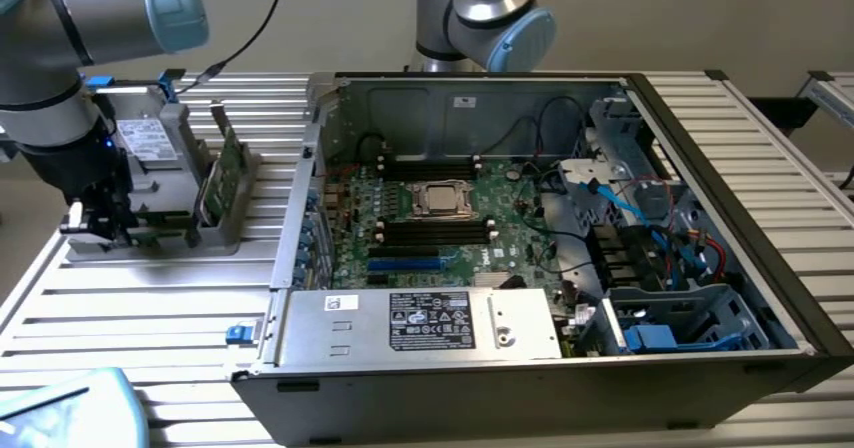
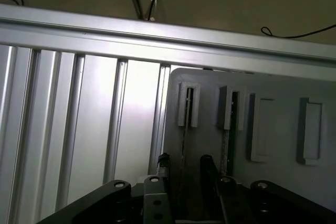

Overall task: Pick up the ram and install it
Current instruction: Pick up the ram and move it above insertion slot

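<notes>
In the exterior view the arm (image 1: 60,58) ran out past the top edge and the exterior view's left, and its end effector (image 1: 96,230) covered one end of the gray rack (image 1: 200,238). A second arm (image 1: 483,18) was cut at the top edge. A pale blue thing (image 1: 60,408) at the bottom corner could not be named. The power supply label (image 1: 431,320) was too small to read. In the wrist view the ram (image 2: 183,137) stood edge-on, a thin line, its chips unseen.
</notes>
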`<state>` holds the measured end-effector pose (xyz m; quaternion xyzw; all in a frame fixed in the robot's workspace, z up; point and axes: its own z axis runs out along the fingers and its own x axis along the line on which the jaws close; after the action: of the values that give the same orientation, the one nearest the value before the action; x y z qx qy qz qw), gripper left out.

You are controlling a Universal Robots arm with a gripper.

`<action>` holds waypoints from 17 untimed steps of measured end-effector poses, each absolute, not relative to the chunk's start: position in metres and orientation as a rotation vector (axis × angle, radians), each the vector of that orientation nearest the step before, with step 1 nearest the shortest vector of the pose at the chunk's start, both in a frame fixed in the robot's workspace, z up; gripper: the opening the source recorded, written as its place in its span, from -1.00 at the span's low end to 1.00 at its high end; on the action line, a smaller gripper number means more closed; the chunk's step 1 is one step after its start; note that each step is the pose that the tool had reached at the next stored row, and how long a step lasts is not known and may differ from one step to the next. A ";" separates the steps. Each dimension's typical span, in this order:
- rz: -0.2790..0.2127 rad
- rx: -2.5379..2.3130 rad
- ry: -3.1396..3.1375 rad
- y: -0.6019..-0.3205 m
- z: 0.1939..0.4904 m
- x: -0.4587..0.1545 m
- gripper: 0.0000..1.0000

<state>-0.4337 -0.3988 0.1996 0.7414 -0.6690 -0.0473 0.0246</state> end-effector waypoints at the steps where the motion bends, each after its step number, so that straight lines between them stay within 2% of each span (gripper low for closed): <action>1: -0.146 2.293 -2.069 -0.399 0.199 -0.434 -0.25; 17: -0.146 2.293 -2.069 -0.399 0.195 -0.433 -0.25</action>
<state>-0.4328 -0.3988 0.1947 0.7413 -0.6690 -0.0474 0.0246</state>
